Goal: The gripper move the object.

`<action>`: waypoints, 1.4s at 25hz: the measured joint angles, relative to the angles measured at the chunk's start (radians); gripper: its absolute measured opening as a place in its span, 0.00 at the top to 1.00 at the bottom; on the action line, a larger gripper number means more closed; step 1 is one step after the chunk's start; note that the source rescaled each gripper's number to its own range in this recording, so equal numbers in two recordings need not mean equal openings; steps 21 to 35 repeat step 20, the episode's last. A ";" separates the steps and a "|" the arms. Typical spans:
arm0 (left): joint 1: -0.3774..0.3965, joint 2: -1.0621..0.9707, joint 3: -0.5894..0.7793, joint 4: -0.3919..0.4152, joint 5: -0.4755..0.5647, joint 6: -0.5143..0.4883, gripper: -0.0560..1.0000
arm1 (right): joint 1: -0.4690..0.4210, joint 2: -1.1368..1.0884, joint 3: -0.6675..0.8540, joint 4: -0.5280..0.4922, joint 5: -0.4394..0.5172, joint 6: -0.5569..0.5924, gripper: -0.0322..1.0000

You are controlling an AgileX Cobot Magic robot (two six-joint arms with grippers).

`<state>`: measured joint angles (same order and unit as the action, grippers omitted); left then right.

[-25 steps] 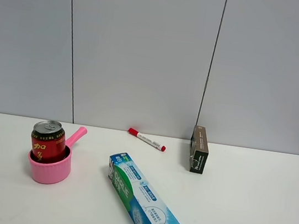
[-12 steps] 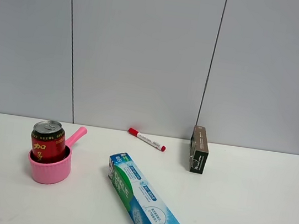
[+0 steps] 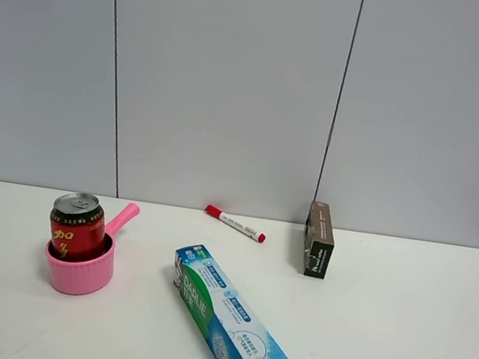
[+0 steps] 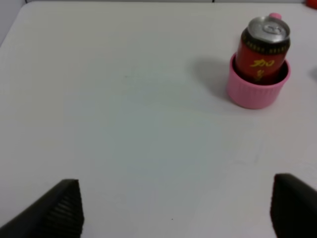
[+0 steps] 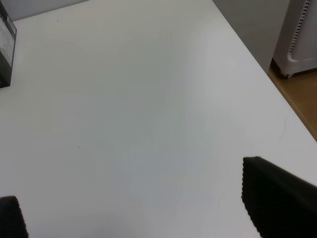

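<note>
The red can [image 3: 77, 226] with gold characters stands upright inside the pink saucepan [image 3: 79, 270] at the left of the table. It also shows in the left wrist view [image 4: 262, 48], in the saucepan [image 4: 256, 88], well away from my left gripper [image 4: 173, 208], which is open and empty over bare table. My right gripper [image 5: 133, 213] is open and empty over the table's right part. Neither gripper shows in the exterior high view.
A blue-green toothpaste box [image 3: 235, 320] lies diagonally at the front middle. A red-capped marker [image 3: 235, 224] lies near the back wall. A dark small box [image 3: 319, 238] stands at the back right, also in the right wrist view [image 5: 6, 44]. The table's right edge [image 5: 267, 84] is near.
</note>
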<state>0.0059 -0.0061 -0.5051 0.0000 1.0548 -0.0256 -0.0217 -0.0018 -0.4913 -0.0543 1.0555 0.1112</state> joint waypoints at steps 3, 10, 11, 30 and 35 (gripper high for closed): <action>0.000 0.000 0.000 0.000 0.000 0.000 0.00 | 0.000 0.000 0.000 -0.001 0.000 0.000 0.05; 0.000 0.000 0.000 0.000 0.000 0.000 0.00 | 0.000 0.000 0.000 -0.001 0.000 0.000 0.05; 0.000 0.000 0.000 0.000 0.000 0.000 0.00 | 0.000 0.000 0.000 -0.001 0.000 0.000 0.05; 0.000 0.000 0.000 0.000 0.000 0.000 0.00 | 0.000 0.000 0.000 -0.001 0.000 0.000 0.05; 0.000 0.000 0.000 0.000 0.000 0.000 0.00 | 0.000 0.000 0.000 -0.001 0.000 0.000 0.05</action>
